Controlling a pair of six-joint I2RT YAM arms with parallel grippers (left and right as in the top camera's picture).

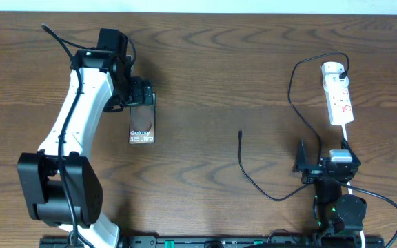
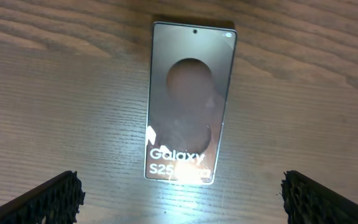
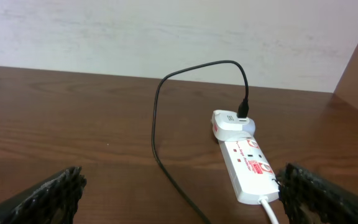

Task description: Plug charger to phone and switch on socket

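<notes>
So the left fingers (image 2: pixel 48 198) are spread wide over the phone (image 2: pixel 190 102), which lies flat toward the bench's left edge. The right fingers (image 3: pixel 48 194) are spread too, and empty. The charger tip (image 1: pixel 240 133) lies mid-bench, and the socket (image 1: pixel 339 96) is near the far-right corner. Probably best to straddle the phone's long sides and keep the port clear.

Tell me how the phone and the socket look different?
The phone is dark with white letters; the socket is white with red marks. The phone is a wide flat slab; the socket is a long narrow strip. Nothing is plugged into the phone; the socket has the charger plugged in at one end. Both lie flat on the table.
</notes>
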